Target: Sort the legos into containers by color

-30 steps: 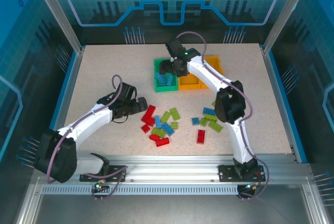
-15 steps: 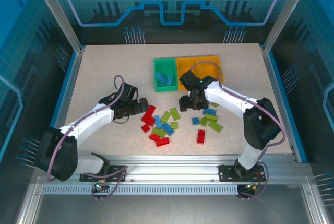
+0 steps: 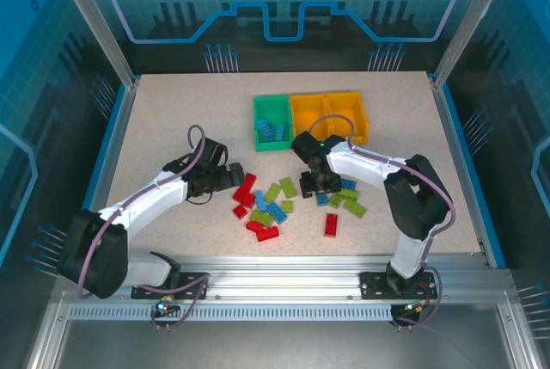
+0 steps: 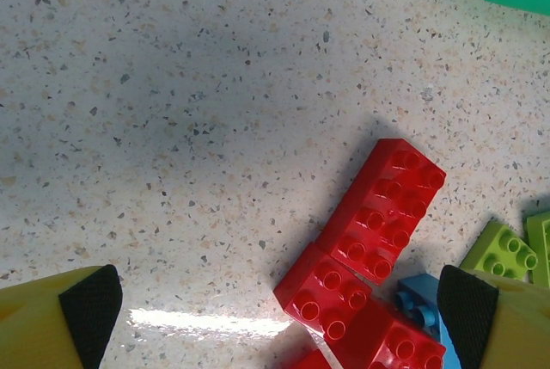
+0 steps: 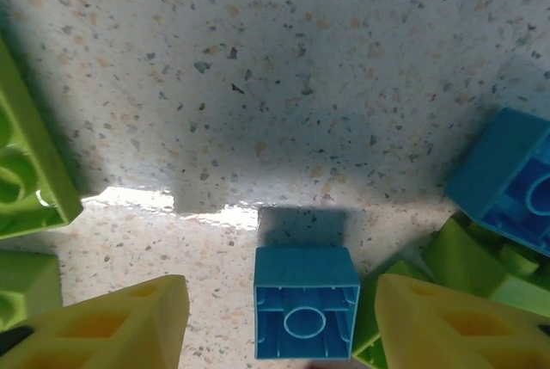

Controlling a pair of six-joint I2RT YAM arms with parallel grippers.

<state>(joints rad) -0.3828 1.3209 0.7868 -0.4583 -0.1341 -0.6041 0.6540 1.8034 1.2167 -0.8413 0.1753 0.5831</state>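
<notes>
Straddling a blue lego [image 5: 306, 310] untouched, right end effector [image 5: 284, 322] gapes; left end effector [image 4: 279, 304] too.

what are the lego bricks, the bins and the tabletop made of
The red brick and the blue brick look like moulded hard plastic: crisp studs, hollow ribbed underside, slight sheen. The green bin looks like plastic too, though too small to be sure. The tabletop looks like speckled stone-effect laminate or composite, smooth enough to show glare.
</notes>
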